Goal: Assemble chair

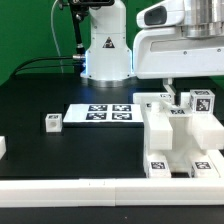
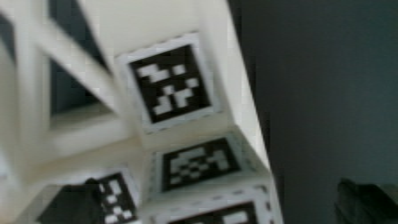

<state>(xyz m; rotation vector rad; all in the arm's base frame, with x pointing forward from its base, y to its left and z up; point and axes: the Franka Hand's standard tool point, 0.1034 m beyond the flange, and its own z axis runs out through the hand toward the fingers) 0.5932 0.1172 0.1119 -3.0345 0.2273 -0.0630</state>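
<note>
Pincer hangs wide and empty right above the chair frame, its bars running away below.

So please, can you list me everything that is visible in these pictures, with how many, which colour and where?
chair parts: several, white with black-and-white tags, grouped at the exterior view's right, below the hand; also close up in the wrist view
small cube: one, white with a tag, alone at the exterior view's left
marker board: one, flat white with tags, mid-table
border rail: one, plain white, along the table's near edge
table: one, black
backdrop: green, behind
robot base: one, white, at the back
hand: one, white, open, holding nothing, above the chair parts
</note>
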